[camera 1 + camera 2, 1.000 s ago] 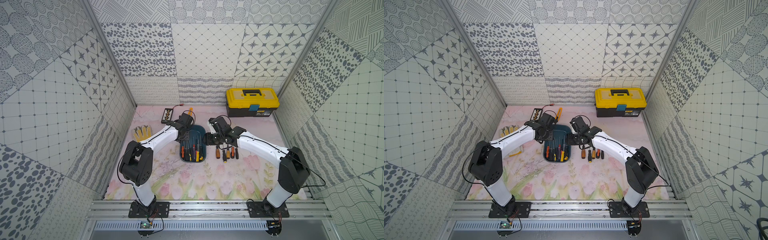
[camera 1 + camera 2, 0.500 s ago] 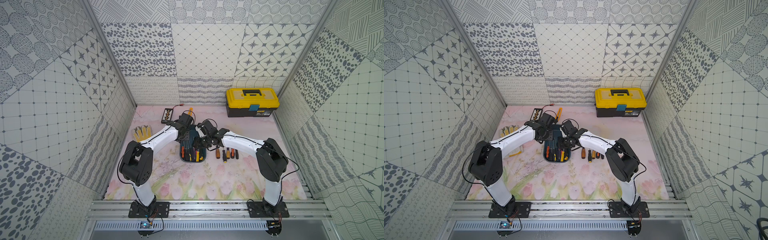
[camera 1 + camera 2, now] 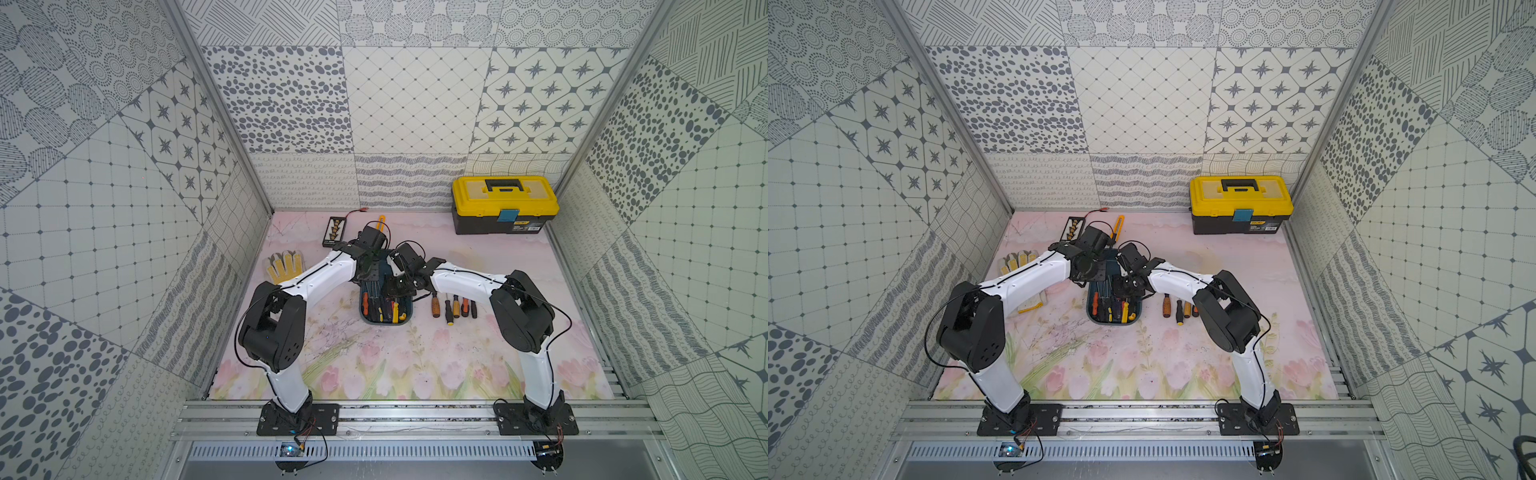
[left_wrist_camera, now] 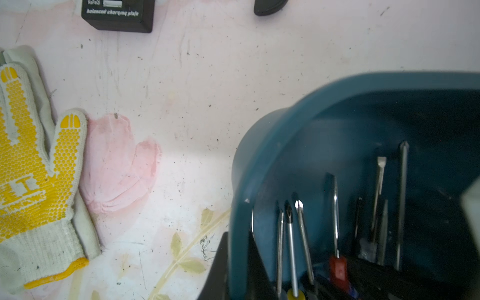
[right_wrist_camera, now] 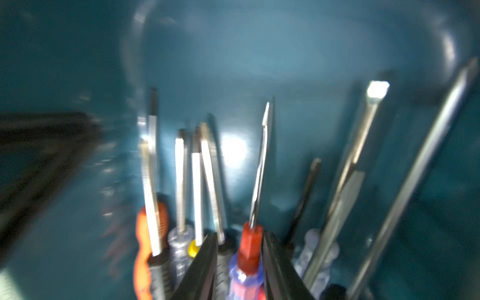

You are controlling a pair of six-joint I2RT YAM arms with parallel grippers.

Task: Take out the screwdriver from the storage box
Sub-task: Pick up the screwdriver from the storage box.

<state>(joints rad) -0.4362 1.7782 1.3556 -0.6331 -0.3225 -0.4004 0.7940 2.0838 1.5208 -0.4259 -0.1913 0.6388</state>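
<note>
Here, in both top views, the shallow dark teal-blue plastic storage box (image 3: 386, 320) sits mid-table on the flowered mat, packed with screwdrivers lying handles near, tips far. The left gripper (image 3: 371, 272) is clamped on the box's far-left rim, steadying it. The right gripper (image 3: 395, 286) is down inside the box among the handles. Just right of the box, five loose screwdrivers (image 3: 453, 306) lie in a row on the mat. A yellow-lidded black toolbox (image 3: 504, 204) stands at the far right, well apart.

In the left wrist view, the teal rim (image 4: 262, 135) curves close by, with the black fingers pinching its wall. Beside the box lies a white knit glove with yellow dots (image 4: 36, 166).

In the right wrist view, blurred, the right gripper (image 5: 240, 262) straddles the red-collared screwdriver with a translucent blue handle (image 5: 249, 249); the fingers (image 5: 205, 259) flank the red collar closely, but whether they press it yet I cannot tell.

The tool looks light and rigid. Its smooth plastic handle may slip, so the faceted red collar seems the surer hold; neighbouring shafts crowd close and could be dragged along on the lift.
</note>
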